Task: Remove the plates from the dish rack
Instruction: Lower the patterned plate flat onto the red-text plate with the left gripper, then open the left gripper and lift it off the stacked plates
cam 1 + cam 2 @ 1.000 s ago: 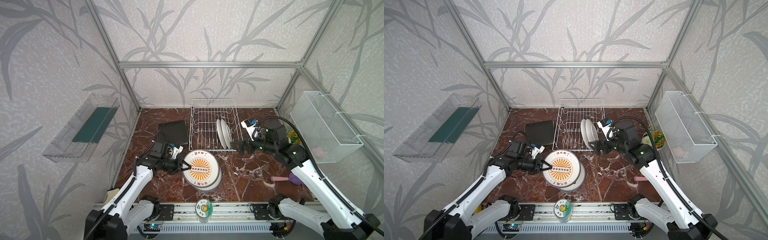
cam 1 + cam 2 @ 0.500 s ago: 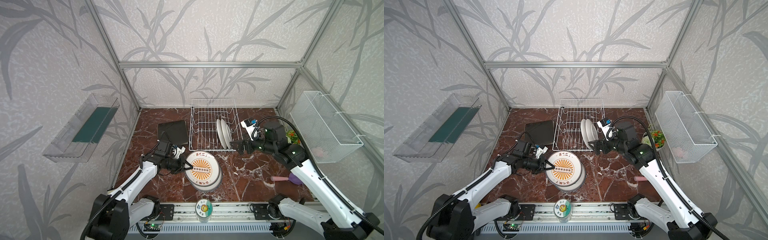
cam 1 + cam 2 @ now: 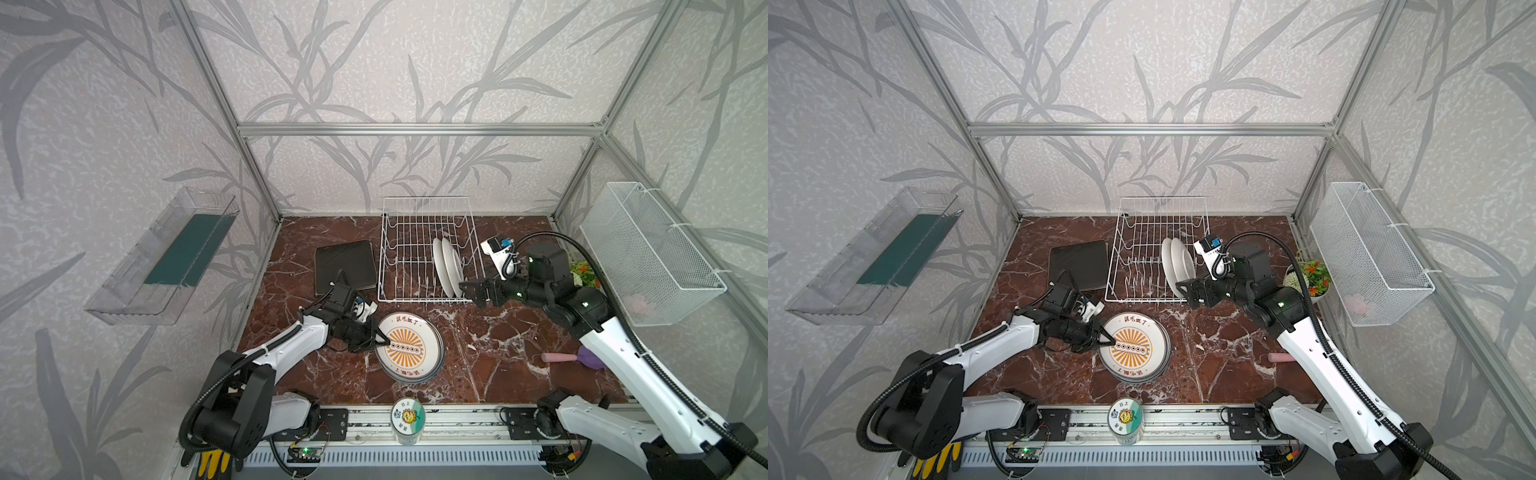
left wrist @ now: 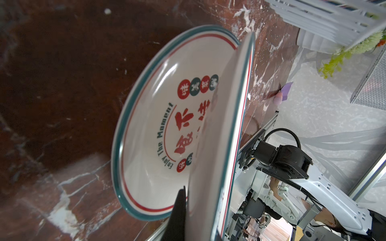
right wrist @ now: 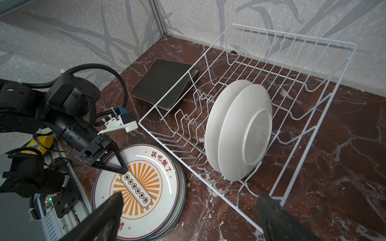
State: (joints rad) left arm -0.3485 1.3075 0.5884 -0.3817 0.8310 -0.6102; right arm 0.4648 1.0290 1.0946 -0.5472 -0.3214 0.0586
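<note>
Potted flowers sit near the white mesh basket.

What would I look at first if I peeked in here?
The bright orange sunburst plate catches the eye first. The left fingers pinch its rim and hold it tilted over another round plate on the dark red marble table. Behind it, two white plates stand on edge in the white wire dish rack. The right fingers are spread wide beside the rack's near corner.
</note>
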